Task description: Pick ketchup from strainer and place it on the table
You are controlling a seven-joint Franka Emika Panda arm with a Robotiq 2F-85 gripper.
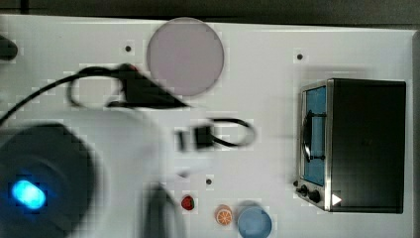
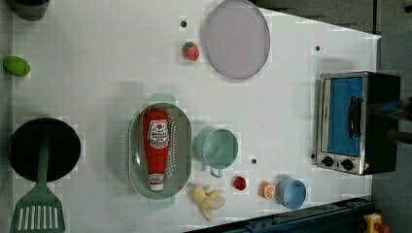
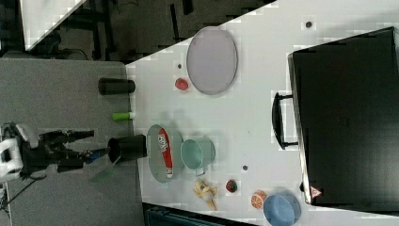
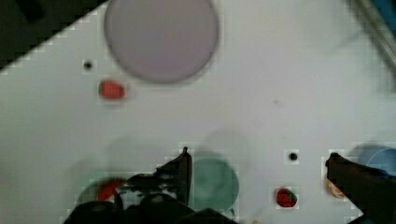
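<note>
Two dark fingers (image 4: 184, 170) of the gripper (image 4: 257, 172) stand wide apart in the wrist view, with nothing between them but the white table (image 4: 261, 84), a green cup and a strawberry far below. In the right view the arm's hand seems to hang off the table's edge at the right view's left, though the blur there makes its outline hard to read.

In the left view the ketchup (image 2: 156, 145) lies on its side inside the strainer (image 2: 182, 145), its white cap toward the left view's bottom and its label facing up. The strainer sits flat on the table, and nothing grips the bottle. Just beside the strainer, on the left view's right, stands a round green cup (image 2: 219, 148), close to the strainer's rim. A peeled banana (image 2: 208, 199) lies near the strainer's lower end, with a strawberry (image 2: 239, 182), an orange half (image 2: 267, 191) and a blue bowl (image 2: 291, 193) in a row farther to the left view's right.

A grey-lilac plate (image 2: 236, 39) rests near the left view's top, with a second strawberry (image 2: 190, 51) just beside it. A toaster oven (image 2: 357, 121) stands well apart at the left view's right.
</note>
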